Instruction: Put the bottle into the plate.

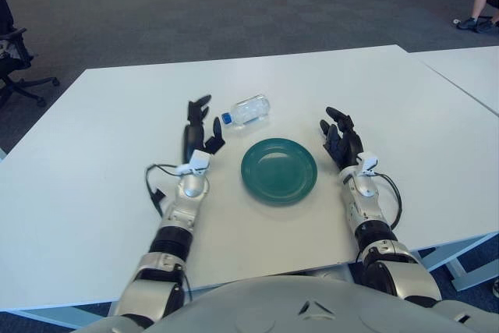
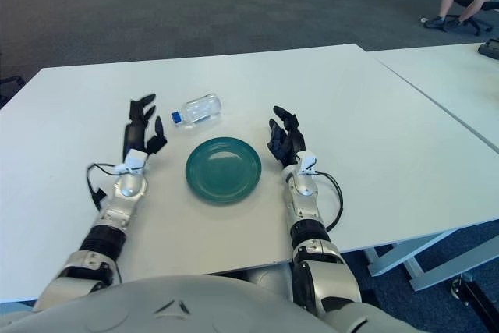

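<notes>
Nearest, one green plate [image 1: 278,170] sits bare on the white surface [image 1: 93,193], ready to receive. Two hands flank it: the right hand [image 1: 341,141] just beside its right rim, the left hand [image 1: 196,132] held higher, fingers apart and holding nothing, probably reaching. Beyond lies one clear water bottle [image 1: 247,110] on its side, blue cap toward the left hand.
</notes>
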You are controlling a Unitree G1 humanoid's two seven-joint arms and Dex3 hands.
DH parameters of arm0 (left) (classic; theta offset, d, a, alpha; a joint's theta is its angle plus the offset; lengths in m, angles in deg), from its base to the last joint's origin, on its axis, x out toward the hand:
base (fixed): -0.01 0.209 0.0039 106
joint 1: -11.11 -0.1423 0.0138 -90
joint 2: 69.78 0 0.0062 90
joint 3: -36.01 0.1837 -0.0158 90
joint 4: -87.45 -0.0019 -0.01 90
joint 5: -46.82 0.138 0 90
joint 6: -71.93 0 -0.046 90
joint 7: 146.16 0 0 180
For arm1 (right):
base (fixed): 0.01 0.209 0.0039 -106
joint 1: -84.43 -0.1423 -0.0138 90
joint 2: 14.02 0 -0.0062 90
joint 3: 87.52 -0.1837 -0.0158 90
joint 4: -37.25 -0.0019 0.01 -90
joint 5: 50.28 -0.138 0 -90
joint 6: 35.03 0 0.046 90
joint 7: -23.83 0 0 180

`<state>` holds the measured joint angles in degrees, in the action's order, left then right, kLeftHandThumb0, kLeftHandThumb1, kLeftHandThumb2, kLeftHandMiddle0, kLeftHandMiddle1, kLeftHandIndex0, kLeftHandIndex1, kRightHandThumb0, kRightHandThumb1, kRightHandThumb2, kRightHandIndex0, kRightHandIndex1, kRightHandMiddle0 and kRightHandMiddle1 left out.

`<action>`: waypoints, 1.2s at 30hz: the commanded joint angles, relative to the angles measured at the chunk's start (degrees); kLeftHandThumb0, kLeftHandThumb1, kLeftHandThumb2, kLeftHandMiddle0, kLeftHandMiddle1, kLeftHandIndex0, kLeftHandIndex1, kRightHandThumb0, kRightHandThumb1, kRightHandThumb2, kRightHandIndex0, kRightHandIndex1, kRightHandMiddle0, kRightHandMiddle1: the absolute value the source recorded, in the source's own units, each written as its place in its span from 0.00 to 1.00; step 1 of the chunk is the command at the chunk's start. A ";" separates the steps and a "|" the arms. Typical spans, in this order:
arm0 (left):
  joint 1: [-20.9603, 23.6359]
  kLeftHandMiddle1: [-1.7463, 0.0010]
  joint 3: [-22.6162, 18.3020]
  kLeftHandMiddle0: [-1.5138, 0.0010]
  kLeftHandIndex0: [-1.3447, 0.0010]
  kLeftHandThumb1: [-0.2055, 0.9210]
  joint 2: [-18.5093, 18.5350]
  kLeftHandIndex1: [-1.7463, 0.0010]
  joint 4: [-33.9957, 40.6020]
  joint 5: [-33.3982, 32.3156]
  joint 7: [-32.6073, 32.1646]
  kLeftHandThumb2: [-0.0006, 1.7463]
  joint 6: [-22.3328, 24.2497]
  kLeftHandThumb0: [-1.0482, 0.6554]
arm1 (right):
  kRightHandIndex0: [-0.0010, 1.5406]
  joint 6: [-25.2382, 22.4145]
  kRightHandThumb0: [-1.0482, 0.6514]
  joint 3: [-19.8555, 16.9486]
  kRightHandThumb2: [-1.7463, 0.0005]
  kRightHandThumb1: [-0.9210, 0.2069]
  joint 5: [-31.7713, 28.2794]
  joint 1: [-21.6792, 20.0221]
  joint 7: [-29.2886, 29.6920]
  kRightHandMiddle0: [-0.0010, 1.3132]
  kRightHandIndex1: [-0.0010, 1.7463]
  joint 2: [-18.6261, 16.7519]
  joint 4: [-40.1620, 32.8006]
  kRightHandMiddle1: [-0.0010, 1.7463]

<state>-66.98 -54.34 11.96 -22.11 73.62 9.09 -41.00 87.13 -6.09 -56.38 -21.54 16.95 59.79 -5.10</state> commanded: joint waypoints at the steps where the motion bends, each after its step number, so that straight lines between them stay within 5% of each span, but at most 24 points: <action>1: 6.54 0.97 -1.21 0.83 1.00 1.00 5.27 0.60 8.65 10.06 -4.36 0.36 6.30 0.11 | 0.22 0.68 0.24 -0.23 0.57 0.00 -0.13 -1.92 0.25 0.00 0.00 0.12 1.02 0.42; 11: 20.14 0.99 0.75 0.87 1.00 1.00 10.61 0.68 2.98 14.16 -5.83 0.33 11.76 0.06 | 0.23 0.98 0.24 -0.10 0.57 0.00 0.39 -2.71 0.86 0.00 0.00 0.24 2.46 0.41; 17: 35.41 1.00 5.64 0.88 1.00 1.00 11.70 0.72 -13.78 16.51 -5.54 0.42 14.96 0.03 | 0.22 1.09 0.24 -0.24 0.57 0.00 -0.13 -3.04 0.93 0.00 0.00 -0.38 2.88 0.41; 31: 51.94 1.00 19.16 0.88 1.00 1.00 4.84 0.70 -38.63 22.40 -10.42 0.53 22.63 0.00 | 0.23 1.57 0.23 -0.61 0.58 0.00 -0.04 -3.98 1.57 0.00 0.00 -0.57 4.92 0.43; 36: 56.88 1.00 23.75 0.89 1.00 1.00 1.47 0.72 -49.64 22.78 -6.54 0.55 23.95 0.00 | 0.23 2.14 0.24 -0.69 0.57 0.00 0.33 -4.61 2.58 0.00 0.00 -0.52 6.32 0.43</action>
<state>-13.16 -32.91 14.78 -66.06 95.55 -0.19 -18.19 88.67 -6.40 -56.23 -24.78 18.70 59.29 0.19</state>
